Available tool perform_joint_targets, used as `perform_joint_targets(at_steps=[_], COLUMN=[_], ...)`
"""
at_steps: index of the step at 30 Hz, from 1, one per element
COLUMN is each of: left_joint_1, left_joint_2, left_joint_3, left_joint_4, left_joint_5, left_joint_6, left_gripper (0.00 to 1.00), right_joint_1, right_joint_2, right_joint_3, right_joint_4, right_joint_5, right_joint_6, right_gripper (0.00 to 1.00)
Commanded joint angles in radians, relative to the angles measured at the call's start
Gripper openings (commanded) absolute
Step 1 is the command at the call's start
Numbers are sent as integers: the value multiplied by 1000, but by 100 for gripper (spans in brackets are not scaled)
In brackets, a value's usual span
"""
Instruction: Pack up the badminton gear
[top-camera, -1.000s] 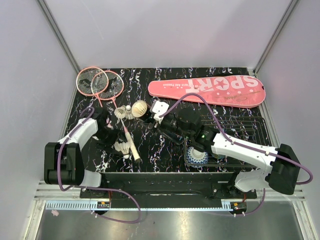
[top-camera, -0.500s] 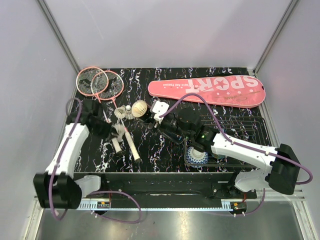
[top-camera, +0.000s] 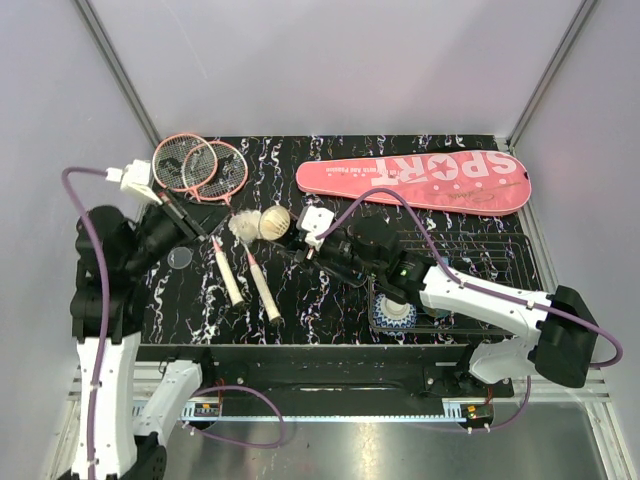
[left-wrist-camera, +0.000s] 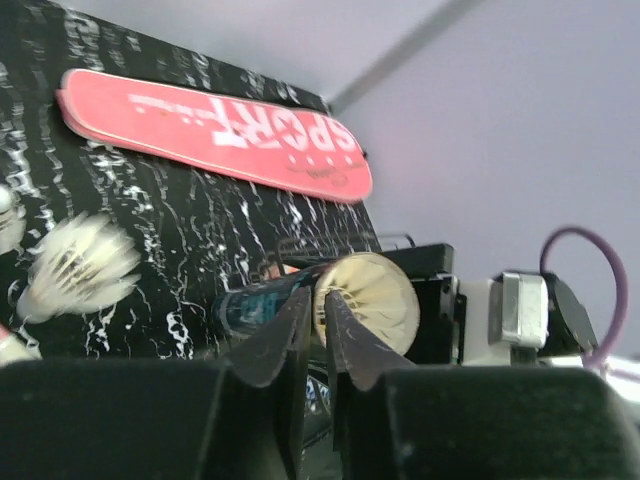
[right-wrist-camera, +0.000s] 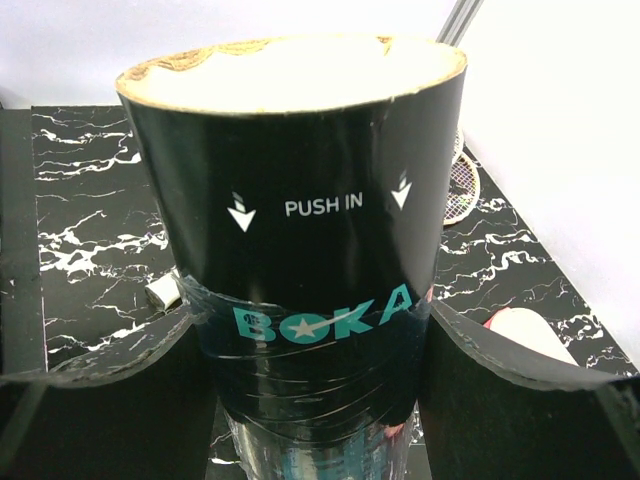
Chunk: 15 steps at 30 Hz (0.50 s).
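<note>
While I am reading the scene from its left side, the left gripper (left-wrist-camera: 320, 297) is hanging raised over the left part of the table (top-camera: 320, 312). Its fingers are sitting almost together, with only a thin slit between them. I am seeing nothing in that slit.

The rackets (top-camera: 185, 163) are lying at the far left. Their pink heads are overlapping, and their white handles are running toward me across the table. A clear disc (top-camera: 180, 260) is lying just left of the handles.

Two shuttlecocks (top-camera: 243, 228) are resting side by side just right of the racket shafts.

Next I am seeing the tube (right-wrist-camera: 300, 200), sitting between the shuttlecocks and the basket (top-camera: 500, 262). Its open end is facing left toward the left gripper. The right gripper (right-wrist-camera: 310, 345) is clamping the tube, with one finger pressing each side of its black wall below the "PUSH IN" print. I cannot tell whether the tube is touching the table.

The cover (top-camera: 415, 178) is lying flat along the far edge, from the middle out to the right. A bowl (top-camera: 393, 315) is sitting at the basket's near left corner, partly under the right arm.
</note>
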<state>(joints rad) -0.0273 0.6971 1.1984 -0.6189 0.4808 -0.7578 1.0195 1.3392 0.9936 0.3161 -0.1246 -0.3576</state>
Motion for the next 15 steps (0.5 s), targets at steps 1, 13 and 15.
perform_joint_targets(at_steps=[1,13,15], left_joint_1=[1,-3,-13], left_joint_2=[116,205,240], left_joint_3=[102,-46,-118], left_joint_4=[1,-207,-98], left_joint_5=[358,-133,-116], left_joint_6=[249,186,176], left_gripper=[11,58,66], right_joint_1=[5,5,7], right_joint_2=[2,-35,-72], right_joint_3=[28,7,-30], right_joint_4=[52,75,150], right_joint_5=[9,92,102], right_joint_6=[-30,-21,-15], right_gripper=[41,39,39])
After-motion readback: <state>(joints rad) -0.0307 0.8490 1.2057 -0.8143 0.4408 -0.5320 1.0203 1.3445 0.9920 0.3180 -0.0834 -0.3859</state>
